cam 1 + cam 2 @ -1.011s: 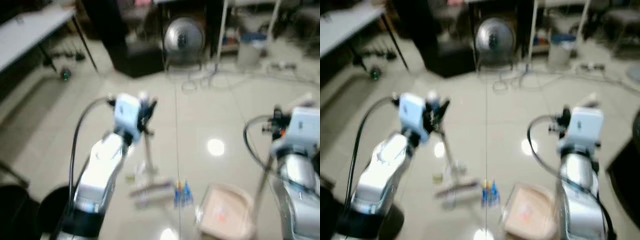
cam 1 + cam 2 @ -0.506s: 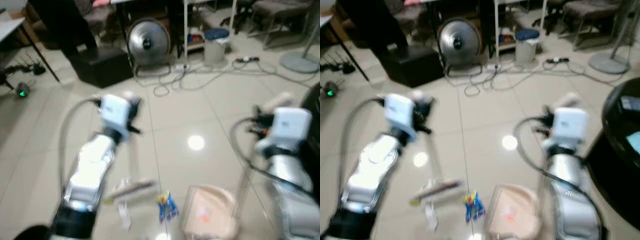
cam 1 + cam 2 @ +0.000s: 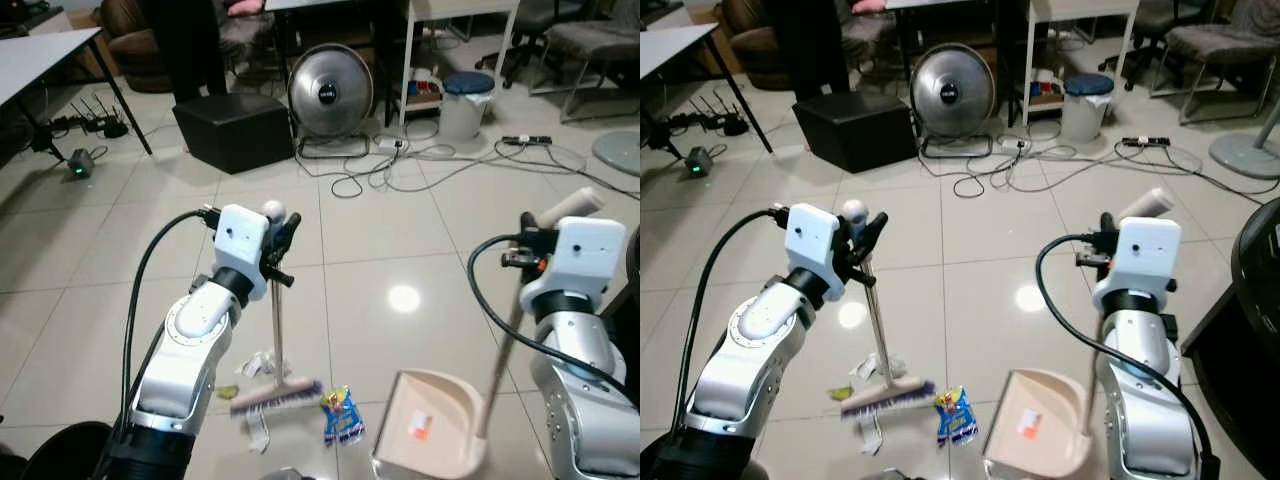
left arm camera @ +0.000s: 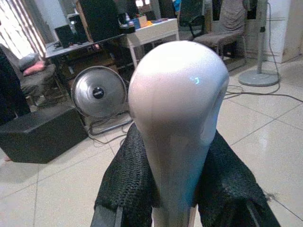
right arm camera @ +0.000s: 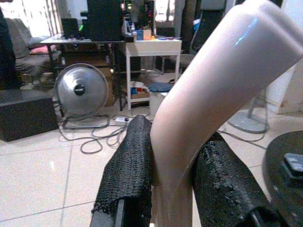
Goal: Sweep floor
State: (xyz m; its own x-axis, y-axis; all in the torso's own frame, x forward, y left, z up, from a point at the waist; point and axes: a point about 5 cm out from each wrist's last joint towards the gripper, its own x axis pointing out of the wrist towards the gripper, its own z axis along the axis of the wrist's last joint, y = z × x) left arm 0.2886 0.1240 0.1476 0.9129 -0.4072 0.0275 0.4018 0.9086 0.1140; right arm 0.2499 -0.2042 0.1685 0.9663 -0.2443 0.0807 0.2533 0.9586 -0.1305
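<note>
Blue wrapper beside broom, dustpan near

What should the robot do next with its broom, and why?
Probably sweep the broom toward the dustpan. The left gripper holds the broom, the right gripper holds the dustpan, and a blue wrapper lies between them on the floor.

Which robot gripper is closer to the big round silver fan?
Left. The left gripper, shut on the broom handle, is almost straight in front of the fan. The right gripper, shut on the dustpan handle, is farther off to the right.
</note>
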